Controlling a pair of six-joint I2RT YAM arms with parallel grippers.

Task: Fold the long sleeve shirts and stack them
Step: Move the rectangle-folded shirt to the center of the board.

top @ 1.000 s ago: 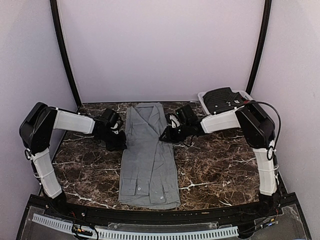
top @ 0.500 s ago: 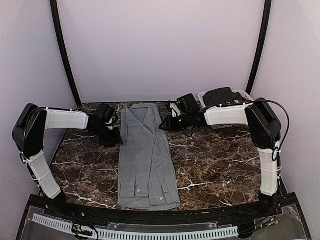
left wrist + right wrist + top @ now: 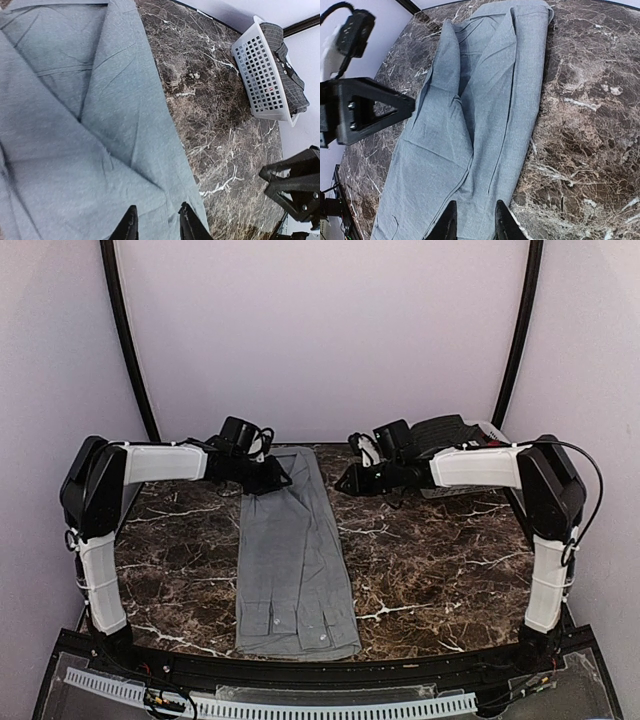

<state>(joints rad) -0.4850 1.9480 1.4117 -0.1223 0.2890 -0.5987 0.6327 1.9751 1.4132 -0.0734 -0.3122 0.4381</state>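
Grey shirt flat at centre of worktop, folded to long strip. Long axis 12–6 o'clock, collar end at 12, cuffs at 6. Left tool over strip's 11 o'clock corner, fingers apart, nothing between. Right tool just off 1 o'clock edge, fingers apart, empty. I judge coming fold runs 12 toward 6: both tools flank collar end, left nearer. Second shirt in basket at 2 o'clock.

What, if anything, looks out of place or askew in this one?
Nothing is spilled or damaged. The grey shirt lies as a long strip on the table, creased near its collar end. Only the dark shirt stands out: it lies in the white basket rather than on the table.
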